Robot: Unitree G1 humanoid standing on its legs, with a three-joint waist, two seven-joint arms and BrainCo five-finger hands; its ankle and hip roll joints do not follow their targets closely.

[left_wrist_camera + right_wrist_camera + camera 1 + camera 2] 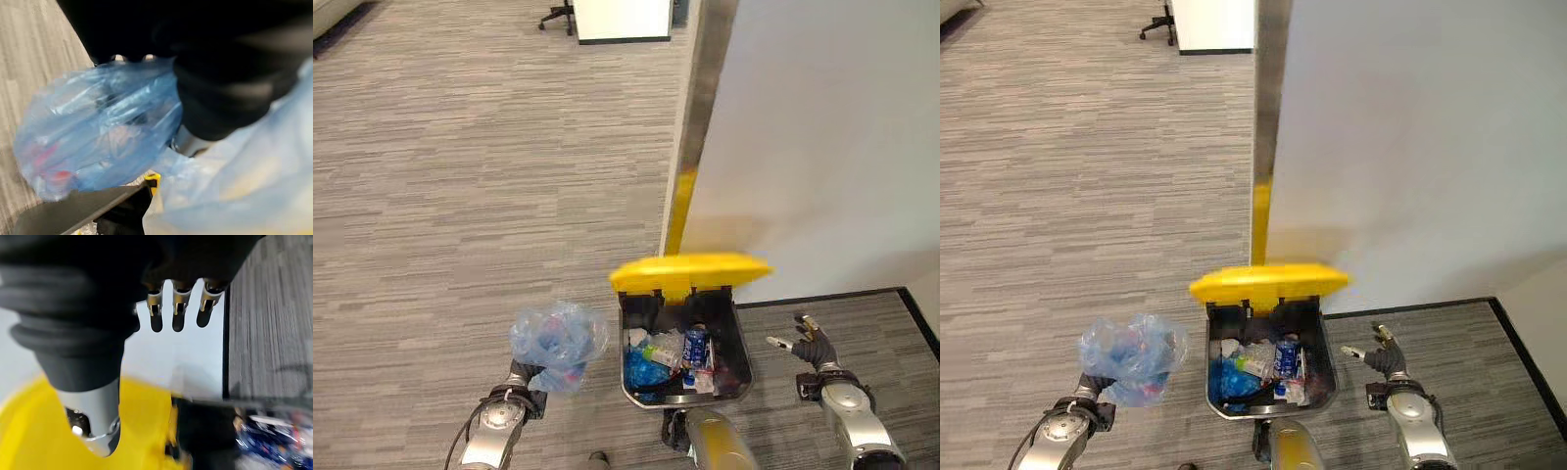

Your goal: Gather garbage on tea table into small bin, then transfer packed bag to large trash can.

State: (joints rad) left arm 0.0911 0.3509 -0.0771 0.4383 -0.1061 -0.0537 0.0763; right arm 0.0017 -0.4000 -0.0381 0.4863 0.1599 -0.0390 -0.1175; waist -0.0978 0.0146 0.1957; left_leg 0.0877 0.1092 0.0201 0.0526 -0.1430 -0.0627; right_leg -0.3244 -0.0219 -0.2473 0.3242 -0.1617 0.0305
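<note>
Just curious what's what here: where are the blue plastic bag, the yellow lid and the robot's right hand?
blue plastic bag (558, 341), left eye view, bulging middle
yellow lid (690, 271), left eye view, top face
right hand (814, 345), left eye view, palm

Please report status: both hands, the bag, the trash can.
Left hand grips blue bag, left of can. Right hand open, empty. Trash can lid up.

The left arm came in from the lower left, its forearm angled up and slightly right. The left hand (521, 384) was closed around the gathered neck of a blue plastic bag (558, 343), which sat bunched above and just right of the hand. The right arm rose from the lower right, forearm tilted up and a little left. The right hand (814, 345) was raised with fingers (177, 308) spread and straight, thumb out to the left, holding nothing and touching nothing.
</note>
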